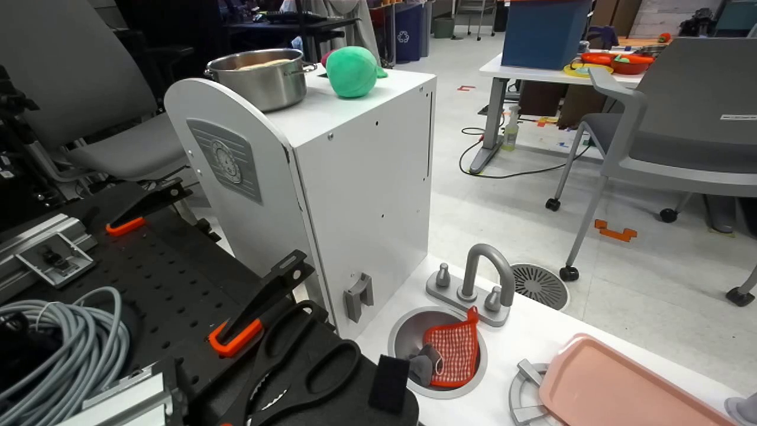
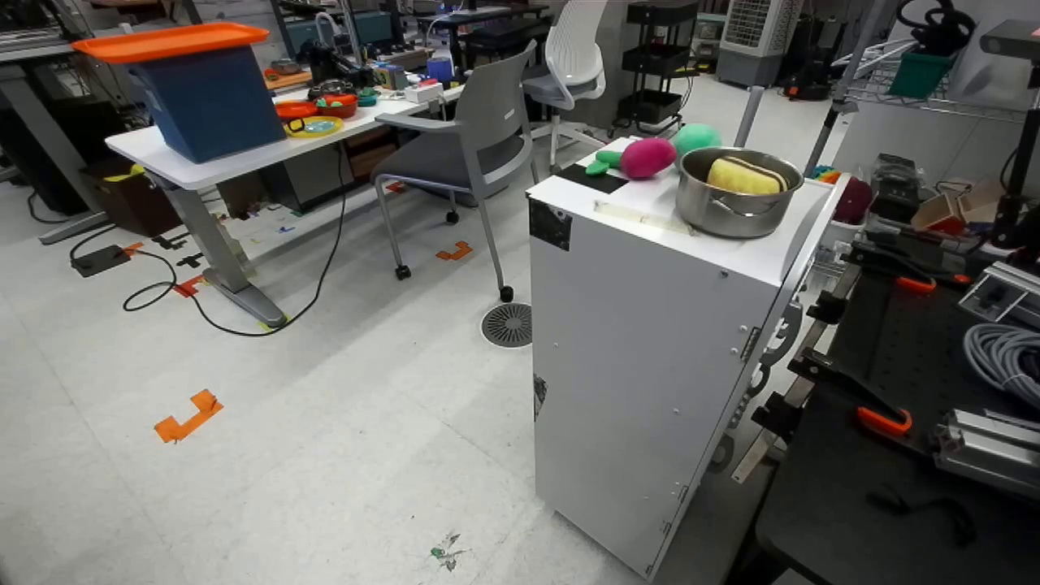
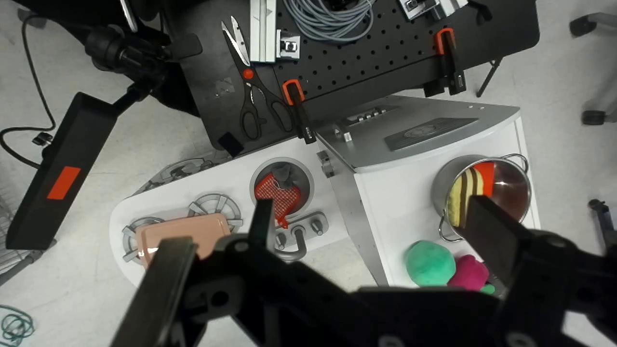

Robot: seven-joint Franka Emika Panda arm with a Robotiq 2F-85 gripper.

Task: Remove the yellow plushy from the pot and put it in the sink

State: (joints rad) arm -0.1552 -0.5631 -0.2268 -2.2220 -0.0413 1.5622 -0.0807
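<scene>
The yellow plushy [image 2: 743,176], with brown and cream stripes, lies in the shiny steel pot [image 2: 731,215] on top of the white cabinet. In an exterior view only the top of the plushy [image 1: 266,63] shows over the rim of the pot [image 1: 260,89]. In the wrist view the plushy [image 3: 465,193] lies at the near-left side of the pot [image 3: 439,183], beside an orange-red piece. The grey round sink [image 1: 408,332] holds a red checked mitt and a grey item; it also shows in the wrist view [image 3: 304,180]. My gripper [image 3: 370,205] is open and empty, high above; one finger partly covers the pot.
A green ball [image 1: 352,71] and a magenta plush [image 2: 647,157] sit beside the pot. The tall cabinet [image 1: 366,177] rises beside the sink. A grey faucet [image 1: 488,257] arches at the sink rim. A pink tray [image 1: 621,384] and a black table [image 3: 356,72] with scissors and clamps lie nearby.
</scene>
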